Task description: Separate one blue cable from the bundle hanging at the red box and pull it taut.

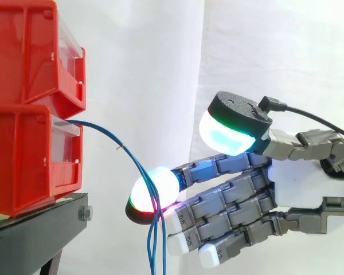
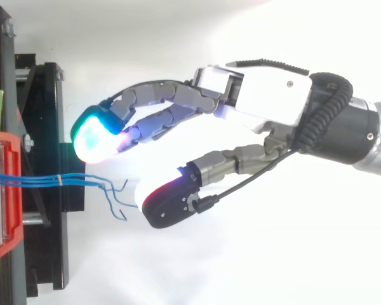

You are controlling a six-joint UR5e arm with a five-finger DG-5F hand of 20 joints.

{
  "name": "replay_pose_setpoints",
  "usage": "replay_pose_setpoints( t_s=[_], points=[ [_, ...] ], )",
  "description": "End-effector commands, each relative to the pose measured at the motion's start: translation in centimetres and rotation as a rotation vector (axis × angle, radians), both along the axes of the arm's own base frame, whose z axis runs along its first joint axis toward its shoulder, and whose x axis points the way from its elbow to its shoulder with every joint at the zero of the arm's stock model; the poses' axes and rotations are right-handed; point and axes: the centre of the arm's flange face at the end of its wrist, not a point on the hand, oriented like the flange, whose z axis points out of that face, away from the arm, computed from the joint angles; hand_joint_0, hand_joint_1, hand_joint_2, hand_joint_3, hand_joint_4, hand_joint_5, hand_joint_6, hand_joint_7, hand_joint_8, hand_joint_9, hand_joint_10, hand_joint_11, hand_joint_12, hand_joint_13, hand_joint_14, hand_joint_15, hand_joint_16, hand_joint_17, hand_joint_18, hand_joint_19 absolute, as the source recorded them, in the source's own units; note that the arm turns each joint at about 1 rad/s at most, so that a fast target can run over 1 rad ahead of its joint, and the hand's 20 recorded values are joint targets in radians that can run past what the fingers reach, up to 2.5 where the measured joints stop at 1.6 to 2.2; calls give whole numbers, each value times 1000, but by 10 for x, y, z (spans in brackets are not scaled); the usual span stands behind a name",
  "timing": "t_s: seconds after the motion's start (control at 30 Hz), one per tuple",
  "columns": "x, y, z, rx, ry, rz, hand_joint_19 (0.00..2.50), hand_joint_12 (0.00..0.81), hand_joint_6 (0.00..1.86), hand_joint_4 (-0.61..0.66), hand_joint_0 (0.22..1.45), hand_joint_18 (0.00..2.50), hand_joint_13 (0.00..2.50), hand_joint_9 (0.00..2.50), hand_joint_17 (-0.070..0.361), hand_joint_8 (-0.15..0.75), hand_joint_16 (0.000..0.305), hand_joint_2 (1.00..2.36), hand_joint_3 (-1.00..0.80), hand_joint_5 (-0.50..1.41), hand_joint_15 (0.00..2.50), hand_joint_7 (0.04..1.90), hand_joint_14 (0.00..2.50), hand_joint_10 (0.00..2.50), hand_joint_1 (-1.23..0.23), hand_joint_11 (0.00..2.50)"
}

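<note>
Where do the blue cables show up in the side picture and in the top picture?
Side view: the blue cables leave the lower red bin at left and droop down at centre.
Top view: the blue cables run right from the red bin at the left edge.
Shared landmark: the red bin.

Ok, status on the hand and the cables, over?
Hand open, fingers stretched toward the blue cables. They hang slack from the red box, none separated. One fingertip at them, contact unclear. Nothing in the way.
</note>
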Motion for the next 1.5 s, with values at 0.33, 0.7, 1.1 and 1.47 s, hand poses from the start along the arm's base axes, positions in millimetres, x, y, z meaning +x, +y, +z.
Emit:
replay_pose_setpoints(
  t_s=[0.33, 0.7, 1.1, 1.47],
  points=[
    [19, -3, -26, 32, -52, -4, 224, 239, 502, 259, 563, 658, 633, 722, 49, 293, 22, 1001, -478, -170, 216, 772, 8, 5, -663, 181],
    [22, 3, -24, 51, -65, 34, 219, 239, 502, 278, 571, 655, 684, 776, 52, 295, 23, 1001, -478, -161, 224, 787, 8, 7, -656, 215],
    [24, 12, -22, 172, -98, 71, 243, 253, 503, 288, 580, 654, 738, 807, 53, 303, 24, 1002, -471, -154, 255, 801, 9, 7, -654, 227],
    [34, 11, -40, 210, -99, 69, 262, 268, 503, 289, 581, 658, 770, 827, 54, 305, 24, 1003, -468, -150, 277, 806, 10, 7, -651, 250]
  ],
)
